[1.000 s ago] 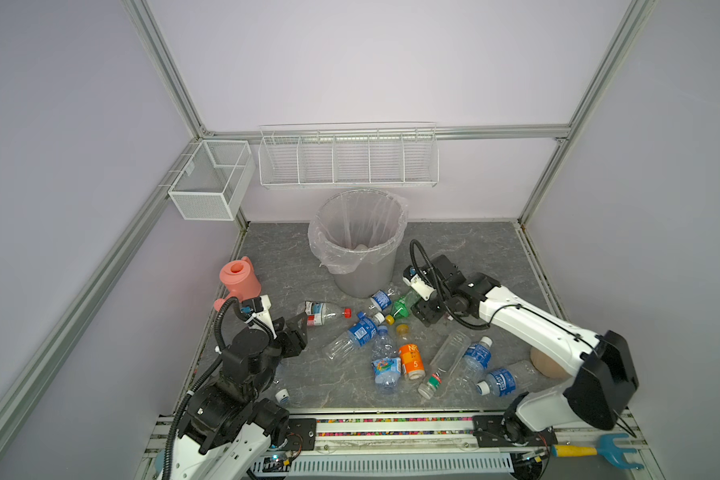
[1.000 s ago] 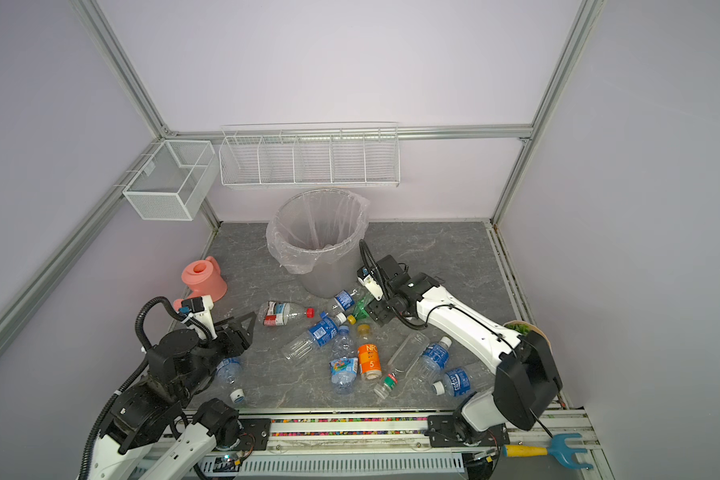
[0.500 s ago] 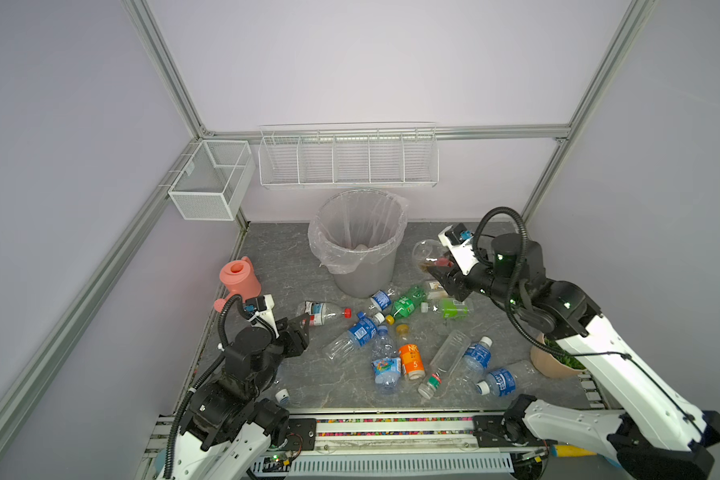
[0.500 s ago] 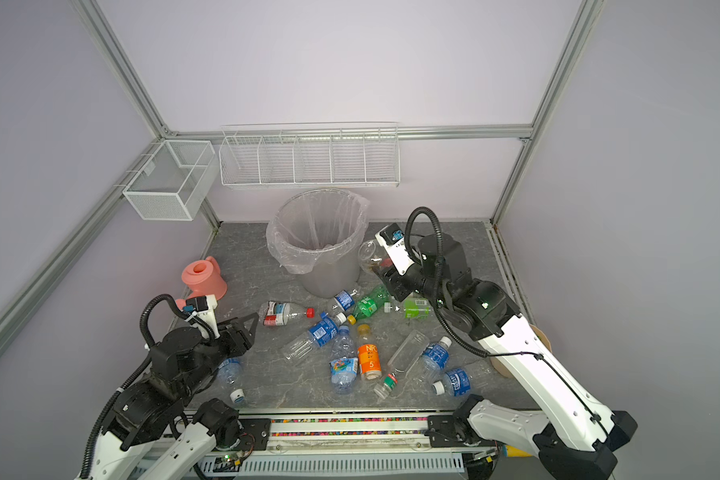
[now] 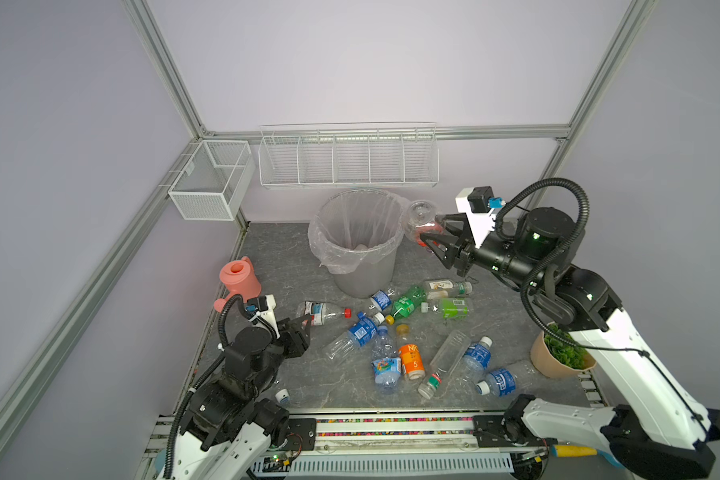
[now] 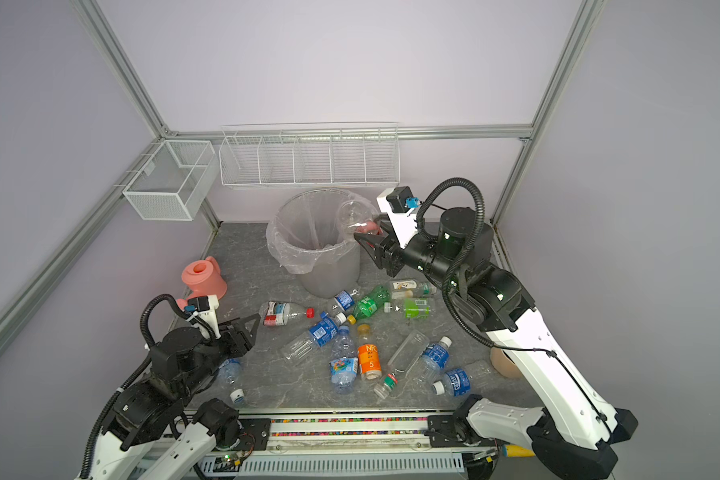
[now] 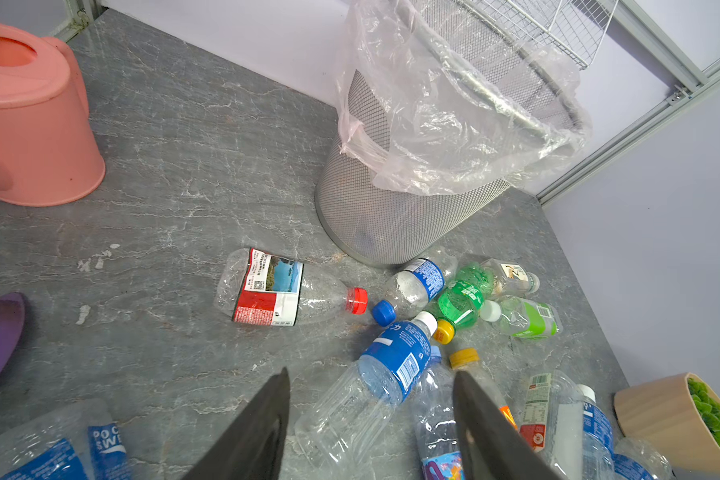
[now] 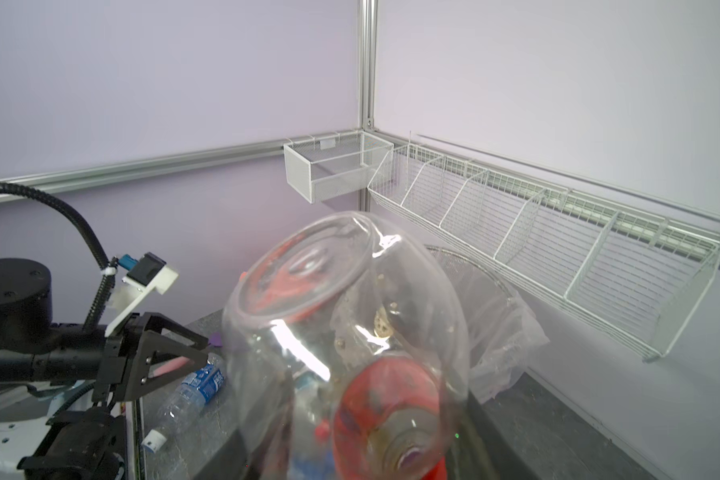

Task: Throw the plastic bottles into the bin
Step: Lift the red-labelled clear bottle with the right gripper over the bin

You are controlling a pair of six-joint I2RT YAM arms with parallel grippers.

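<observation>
- In both top views the right gripper is raised beside the bin, its jaws pinched on the neck end of a clear red-labelled bottle. The bottle's long axis runs from the jaws toward the bin, base leading. The base sits at the bag-draped right rim. Whether it is fully over the opening cannot be told. Nothing stands between bottle and opening.
- In a top view the left gripper is low at the near left, jaws spread and holding nothing, well apart from the bin, so the right arm is the nearer one. The loose bottles lie scattered on the floor in front of the bin, and a pink watering can stands off to the left.
- In the left wrist view the spread jaws frame a blue-labelled bottle whose cap points away from them. A red-capped bottle lies beyond it, near the bin's foot.
- In the right wrist view the held bottle fills the middle, base pointing toward the rim of the bin, with wire baskets on the wall behind. A short carry forward before release looks enough to drop it inside.
</observation>
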